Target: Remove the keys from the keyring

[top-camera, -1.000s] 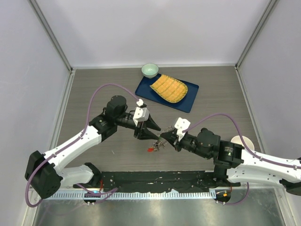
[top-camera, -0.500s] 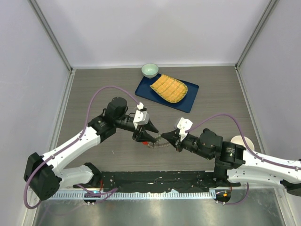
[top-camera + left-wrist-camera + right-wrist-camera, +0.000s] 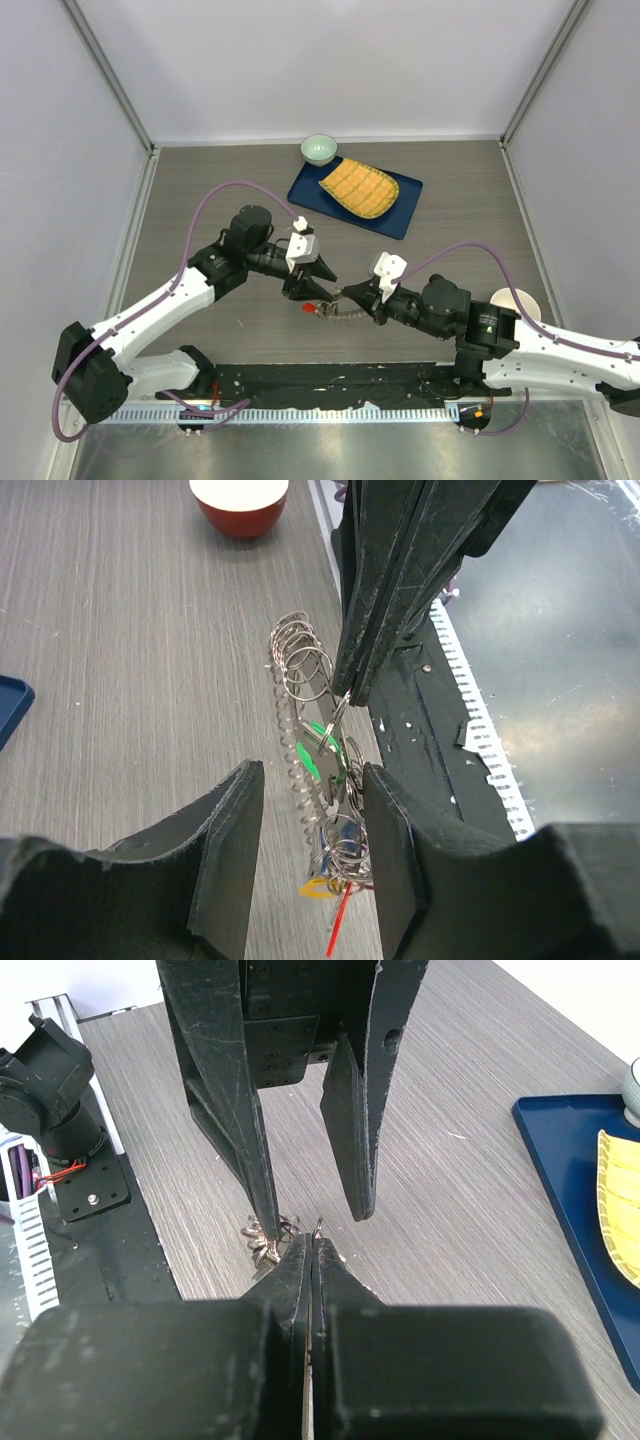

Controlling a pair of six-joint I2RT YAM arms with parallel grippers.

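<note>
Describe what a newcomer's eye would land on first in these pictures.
Mid-table, over a bunch of keys, the left fingers hang open and the right fingers are shut on a small ring. At the far side, a yellow ribbed mat lies on a blue tray.

Lab test cell: white panel walls [image 3: 330, 60], grey table [image 3: 460, 210]

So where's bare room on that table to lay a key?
Bare tabletop lies left of the blue tray toward the wall, and right of it, beyond the cream bowl. Crowded: the near middle, where the left pincer and right pincer meet over the keyring.
</note>
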